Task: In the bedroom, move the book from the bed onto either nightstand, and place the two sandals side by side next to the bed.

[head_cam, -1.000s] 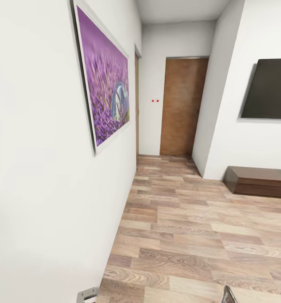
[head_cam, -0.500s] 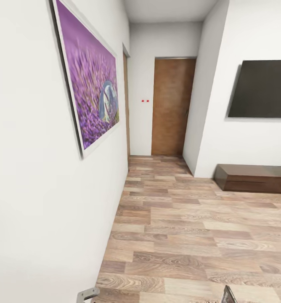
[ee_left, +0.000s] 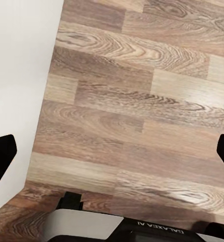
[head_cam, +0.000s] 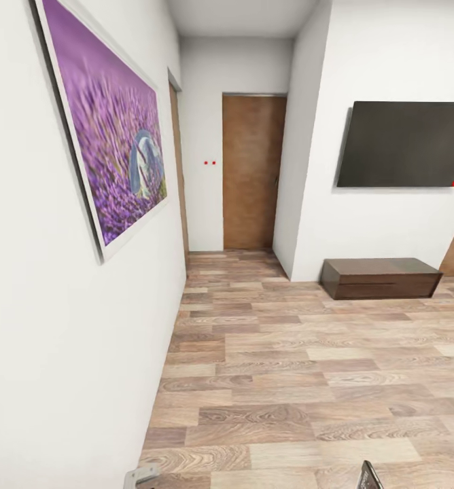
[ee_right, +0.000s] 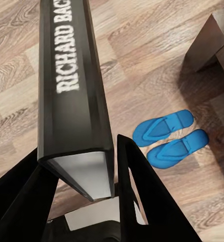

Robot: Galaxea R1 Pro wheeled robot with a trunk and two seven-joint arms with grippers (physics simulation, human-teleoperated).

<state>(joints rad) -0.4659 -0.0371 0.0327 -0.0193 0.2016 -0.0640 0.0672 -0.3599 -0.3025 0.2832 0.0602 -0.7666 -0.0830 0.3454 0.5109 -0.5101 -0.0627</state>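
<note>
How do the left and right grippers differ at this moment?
The right gripper is clamped on the book, its fingers pressed against the cover; the left gripper holds nothing, its fingers spread wide. Under the right gripper lie the two blue sandals side by side on the floor; under the left gripper there is plank floor beside a white wall. Both point downward.

Purple flower pic (head_cam: pixel 108 146) on left wall; dark TV (head_cam: pixel 404 144) on far wall w/ long low dark cabinet (head_cam: pixel 380 277) beneath; brown door (head_cam: pixel 253 172) at hall end.
</note>
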